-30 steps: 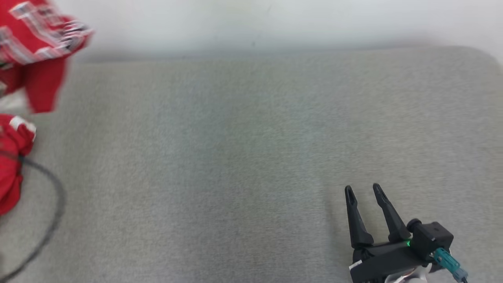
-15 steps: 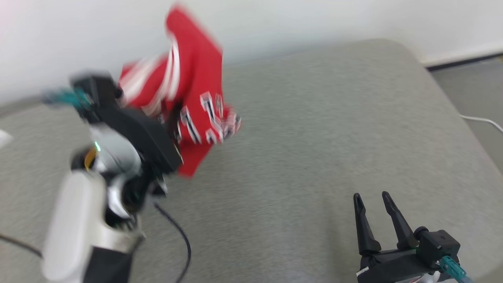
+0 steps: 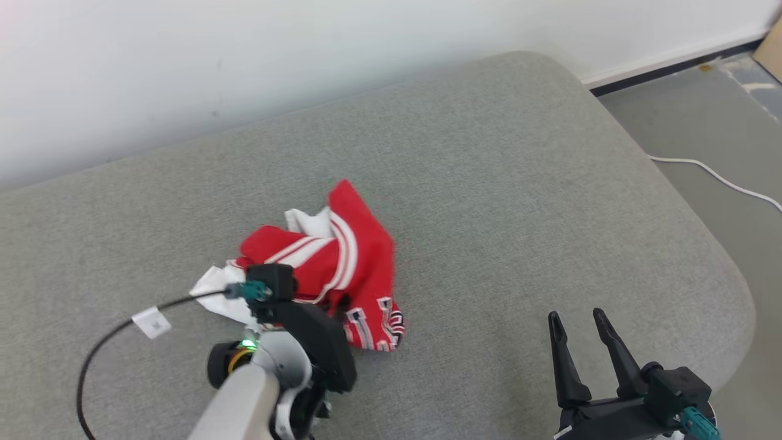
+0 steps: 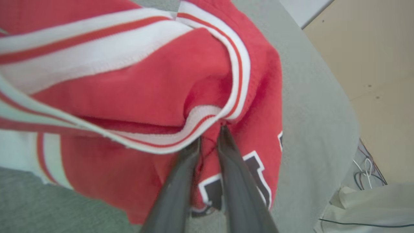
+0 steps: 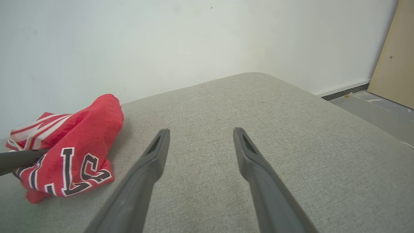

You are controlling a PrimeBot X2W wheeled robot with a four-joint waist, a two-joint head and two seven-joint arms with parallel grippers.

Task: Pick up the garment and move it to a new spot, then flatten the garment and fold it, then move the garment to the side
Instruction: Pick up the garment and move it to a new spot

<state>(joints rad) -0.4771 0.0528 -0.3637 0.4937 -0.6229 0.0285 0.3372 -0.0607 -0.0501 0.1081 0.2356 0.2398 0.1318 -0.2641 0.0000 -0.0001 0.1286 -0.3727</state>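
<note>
Since the earlier frame, the left gripper has brought the crumpled red-and-white lettered jersey garment down onto the grey table top; its narrow jaws pinch the striped hem. The wide-open, empty right gripper stands well apart to the right; bare table top lies between, rounded edge beyond.

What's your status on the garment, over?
Left claw shut on garment hem. Right claw open, apart from it. Garment bunched on grey table top. Black cable trails beside it.
</note>
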